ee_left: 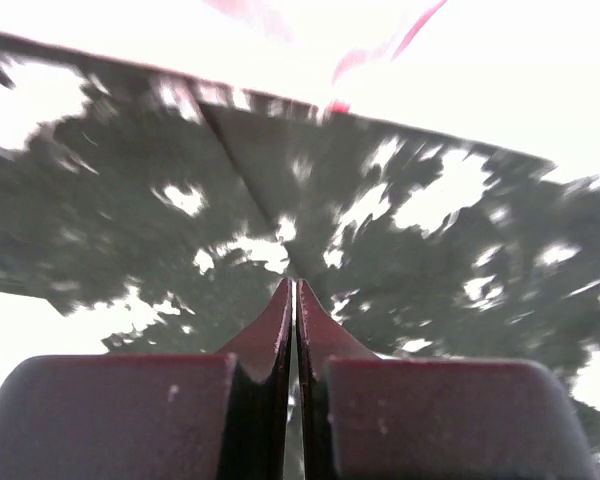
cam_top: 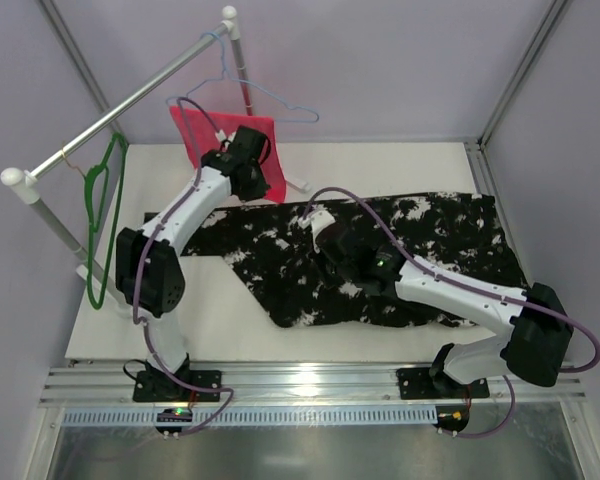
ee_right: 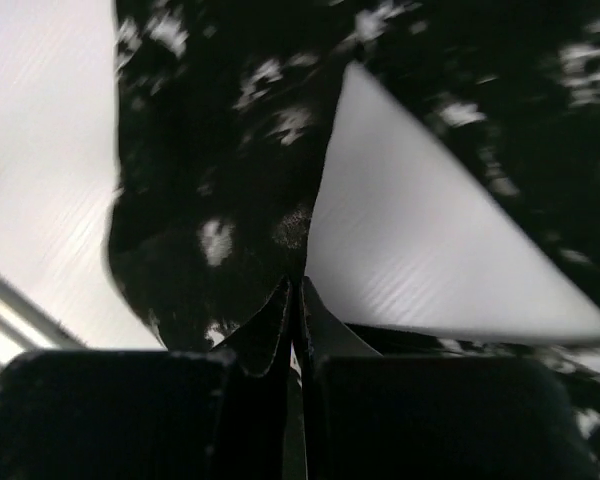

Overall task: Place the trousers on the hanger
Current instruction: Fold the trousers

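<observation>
On table (cam_top: 180, 320), trousers (cam_top: 430, 250) run 9-to-3 o'clock; my left claw (ee_left: 293, 285), tips together, nearer hanger (cam_top: 89, 250) at 9; right claw (ee_right: 295, 285) likewise.

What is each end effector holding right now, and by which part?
Only one seems shut on the black, white-splotched fabric trousers: the left end effector on nothing, the right end effector on an inner fabric edge.

Left arm (cam_top: 195, 205) was folded at the elbow near its base, forearm angled forward and right, left gripper (ee_left: 293, 285) pointing down with jaws pressed flat together. Right arm (cam_top: 450, 290) lay low, stretched forward and left from its base; right gripper (ee_right: 295, 285) was also closed, fingers meeting at the tips.
</observation>
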`<state>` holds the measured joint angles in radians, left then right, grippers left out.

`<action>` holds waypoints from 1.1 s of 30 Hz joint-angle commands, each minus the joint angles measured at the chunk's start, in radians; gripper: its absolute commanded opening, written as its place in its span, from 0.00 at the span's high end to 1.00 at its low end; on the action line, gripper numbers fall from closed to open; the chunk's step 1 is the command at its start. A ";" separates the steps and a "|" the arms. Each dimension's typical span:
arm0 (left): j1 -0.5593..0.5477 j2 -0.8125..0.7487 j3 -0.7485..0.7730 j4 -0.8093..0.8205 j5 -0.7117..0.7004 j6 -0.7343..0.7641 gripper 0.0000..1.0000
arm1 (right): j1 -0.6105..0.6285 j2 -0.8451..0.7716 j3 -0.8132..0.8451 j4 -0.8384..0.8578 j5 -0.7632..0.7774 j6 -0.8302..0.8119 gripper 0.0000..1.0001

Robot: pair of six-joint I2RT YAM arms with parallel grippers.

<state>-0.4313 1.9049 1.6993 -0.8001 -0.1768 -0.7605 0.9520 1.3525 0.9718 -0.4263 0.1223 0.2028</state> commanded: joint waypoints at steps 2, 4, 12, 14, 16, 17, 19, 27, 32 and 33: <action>0.005 -0.148 0.068 -0.136 -0.167 0.063 1.00 | -0.018 -0.023 0.169 -0.087 0.336 0.018 0.96; 0.005 -0.234 0.004 -0.088 -0.196 0.066 1.00 | -0.019 -0.033 0.176 -0.094 0.368 0.024 0.96; 0.003 -0.300 -0.185 0.062 0.044 0.017 0.65 | -0.018 -0.091 0.053 0.009 0.077 -0.060 0.96; -0.014 -0.247 -0.182 0.058 0.072 0.007 0.57 | -0.016 -0.128 -0.003 0.029 -0.024 -0.071 0.96; -0.021 -0.183 -0.179 0.032 0.051 0.006 0.52 | -0.016 -0.138 -0.033 0.041 -0.108 -0.066 0.96; -0.021 -0.158 -0.182 0.027 0.042 0.009 0.50 | -0.016 -0.135 -0.053 0.040 -0.165 -0.060 0.96; -0.021 -0.097 -0.172 0.024 0.010 0.016 0.45 | -0.018 -0.122 -0.073 0.047 -0.233 -0.030 0.96; -0.026 0.077 -0.041 -0.010 0.027 0.026 0.40 | 0.020 -0.035 -0.131 0.124 -0.314 0.020 0.96; -0.026 0.138 -0.035 -0.005 0.020 0.013 0.40 | 0.036 -0.026 -0.150 0.144 -0.306 0.023 0.96; -0.027 0.149 -0.041 0.007 0.023 0.009 0.40 | 0.034 -0.026 -0.153 0.146 -0.306 0.021 0.96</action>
<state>-0.4534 2.0304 1.6382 -0.7910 -0.1562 -0.7475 0.9806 1.3308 0.8295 -0.3374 -0.1589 0.2134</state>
